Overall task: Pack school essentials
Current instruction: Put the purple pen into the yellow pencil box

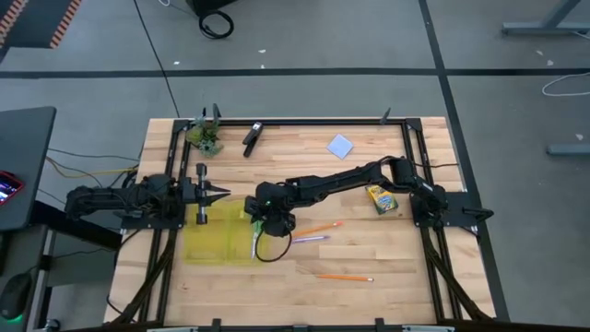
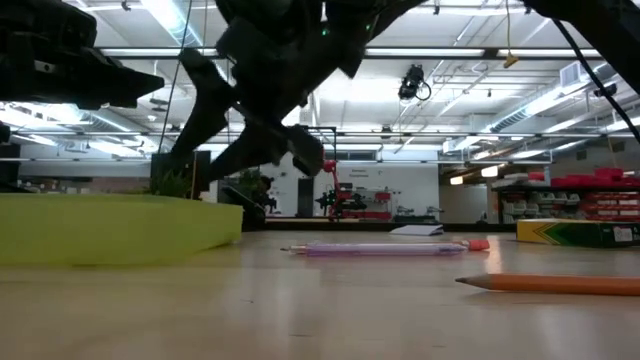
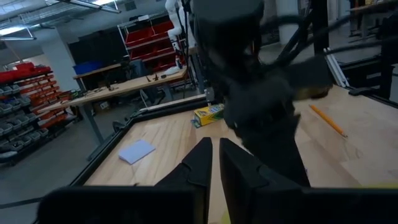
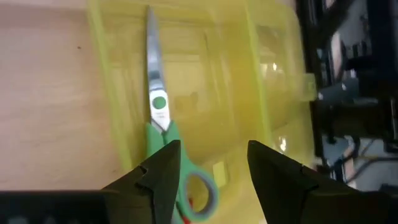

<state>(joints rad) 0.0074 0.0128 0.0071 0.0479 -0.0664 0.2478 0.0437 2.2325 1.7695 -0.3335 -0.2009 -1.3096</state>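
The green-handled scissors lie flat, shut, inside a translucent yellow box along its right wall. My right gripper hangs open just above them, over the handles; one finger stands in front of a handle. My left gripper is shut and hovers at the box's far edge. Two orange pencils, the purple pen, the yellow crayon box and the pale blue notepad lie on the table. The red eraser tip of one pencil shows beside the pen.
A black oblong tool and a green leafy clump sit near the table's far edge. Black rails frame the table on the left and right. Bare wood lies near the front edge, around the nearer pencil.
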